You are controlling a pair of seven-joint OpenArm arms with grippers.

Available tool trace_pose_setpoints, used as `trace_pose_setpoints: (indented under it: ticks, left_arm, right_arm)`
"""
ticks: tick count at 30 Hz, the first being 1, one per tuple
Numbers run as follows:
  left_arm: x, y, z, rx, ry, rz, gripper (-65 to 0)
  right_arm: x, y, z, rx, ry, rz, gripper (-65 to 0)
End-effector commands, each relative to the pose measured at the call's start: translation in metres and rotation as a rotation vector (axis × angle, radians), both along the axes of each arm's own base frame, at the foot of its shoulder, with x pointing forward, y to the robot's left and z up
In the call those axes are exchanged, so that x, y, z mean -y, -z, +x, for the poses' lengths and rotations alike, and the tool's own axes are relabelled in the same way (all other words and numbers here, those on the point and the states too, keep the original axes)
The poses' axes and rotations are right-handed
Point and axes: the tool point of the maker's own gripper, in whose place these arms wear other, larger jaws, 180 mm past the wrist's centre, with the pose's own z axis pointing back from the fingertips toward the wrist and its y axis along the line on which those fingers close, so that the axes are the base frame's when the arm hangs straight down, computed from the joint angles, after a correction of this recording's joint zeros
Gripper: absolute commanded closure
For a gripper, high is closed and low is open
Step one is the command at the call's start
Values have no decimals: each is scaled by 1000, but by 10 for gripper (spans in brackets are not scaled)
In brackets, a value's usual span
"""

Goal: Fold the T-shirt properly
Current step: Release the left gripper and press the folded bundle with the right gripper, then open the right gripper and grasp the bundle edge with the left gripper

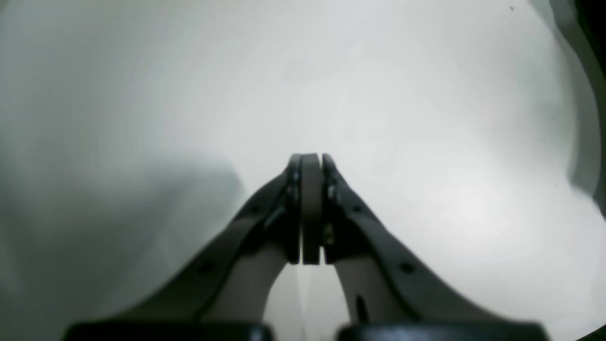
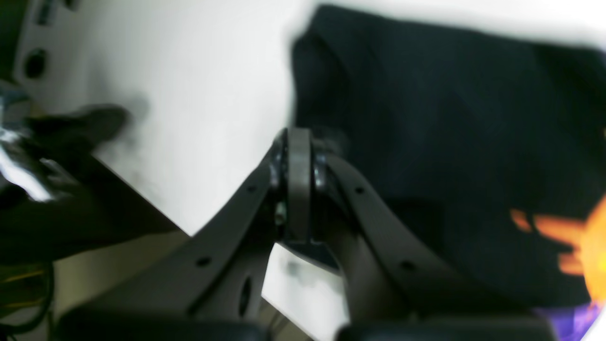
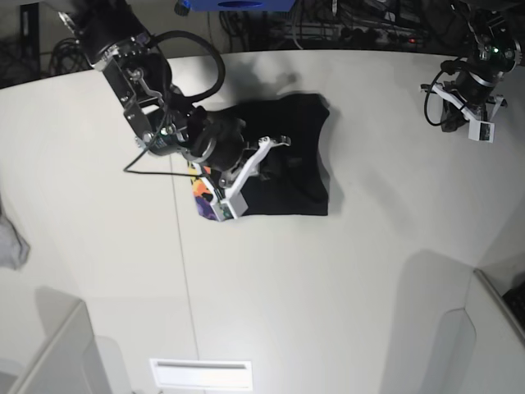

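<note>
The large black short-sleeved cotton T-shirt (image 3: 283,160) lies on the white tabletop (image 3: 328,287), in the upper middle of the base view. It is bunched into a rough rectangle, with a strip of orange, yellow and purple print exposed along its lower left edge. In the right wrist view the orange print shows at the right border, with a patch of purple at the lower right corner.

The right arm reaches over the left part of the garment. The right gripper (image 2: 299,142) has its fingers (image 2: 298,189) pressed together. The tips hang in the air above the black fabric; whether any cloth is pinched between them cannot be told, because the view is blurred.

The left gripper (image 1: 310,163) is also closed, its fingers (image 1: 310,213) flat against each other with nothing between them. It hangs over bare tabletop, well apart from the garment. In the base view the left arm sits at the upper right corner.

A small grey cloth (image 3: 10,242) rests at the left edge of the tabletop, well apart from the T-shirt.
</note>
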Motion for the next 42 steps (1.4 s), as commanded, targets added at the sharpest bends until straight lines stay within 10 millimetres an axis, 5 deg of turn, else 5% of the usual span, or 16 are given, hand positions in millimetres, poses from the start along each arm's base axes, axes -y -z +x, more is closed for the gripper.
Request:
trace_pose_setpoints:
  ticks: [1, 9, 18, 23, 26, 32, 36, 42]
  left_arm:
    - [1, -11, 7, 40, 19, 6, 0]
    - [45, -24, 20, 92, 124, -31, 0]
    - [85, -51, 39, 185, 136, -337, 0]
    - [96, -53, 55, 165, 157, -359, -327]
    - [105, -56, 64, 177, 158, -382, -434]
    - [136, -55, 81, 179, 212, -449, -449]
    - [166, -32, 83, 108, 262, -525, -449]
    - [183, -5, 77, 21, 270, -582, -449]
  right_arm:
    - [2, -9, 6, 32, 10, 17, 0]
    - [32, 11, 0, 61, 117, -57, 0]
    - [46, 8, 0, 88, 169, -55, 0]
    - [71, 9, 5, 84, 246, -65, 0]
    - [89, 10, 8, 83, 303, -75, 0]
    - [124, 16, 6, 64, 401, -102, 0]
    - [145, 14, 7, 68, 461, -117, 0]
    - [161, 8, 7, 116, 449, -124, 0]
